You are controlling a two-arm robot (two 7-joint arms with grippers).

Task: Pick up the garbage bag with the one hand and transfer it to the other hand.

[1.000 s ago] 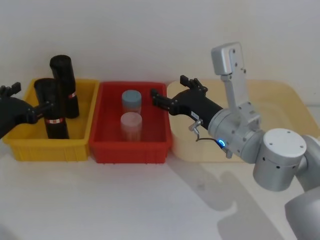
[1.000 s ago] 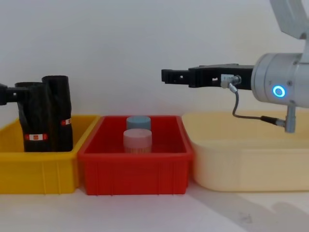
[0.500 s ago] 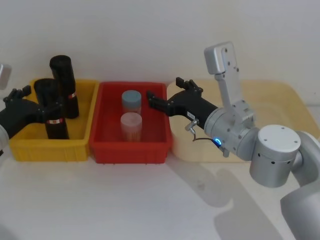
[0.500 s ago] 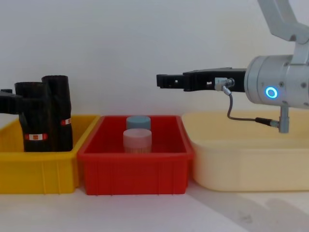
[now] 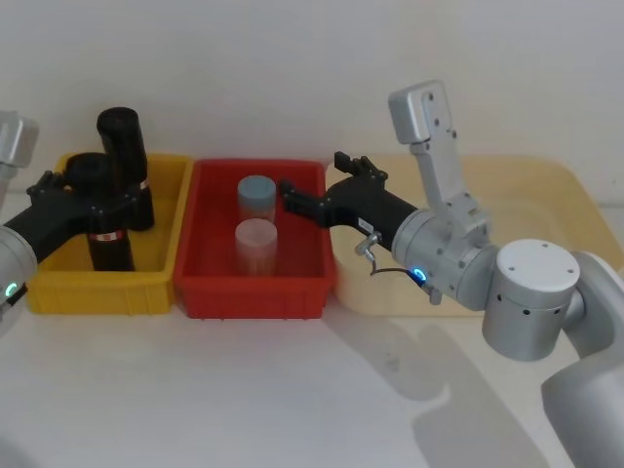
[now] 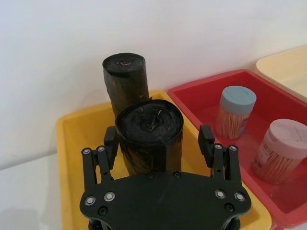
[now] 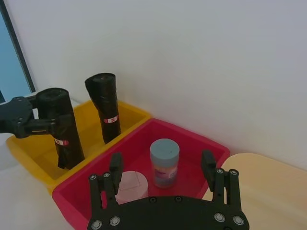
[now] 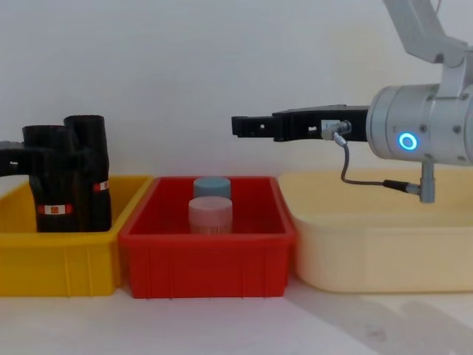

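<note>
Two black garbage bag rolls with red-and-white bands stand upright in the yellow bin point(image 5: 58, 291): a near roll point(image 5: 105, 234) and a far roll point(image 5: 124, 146). My left gripper point(image 5: 97, 195), on the arm with the green light, is open with its fingers point(image 6: 207, 140) straddling the top of the near roll point(image 6: 149, 129); one finger sits against the roll and a gap shows at the other. From the side it is level with the roll's upper part point(image 8: 55, 157). My right gripper point(image 5: 312, 175), on the blue-ring arm, hovers open and empty above the red bin point(image 5: 253, 292).
The red bin holds a blue-capped jar point(image 5: 256, 195) and a pink-capped jar point(image 5: 255, 244). A wide beige tray point(image 5: 526, 185) lies to the right under the right arm. White tabletop spreads in front of the bins; a wall stands close behind.
My left gripper has moved in over the yellow bin until its fingers flank the near roll. The right arm has slid left, further over the red bin.
</note>
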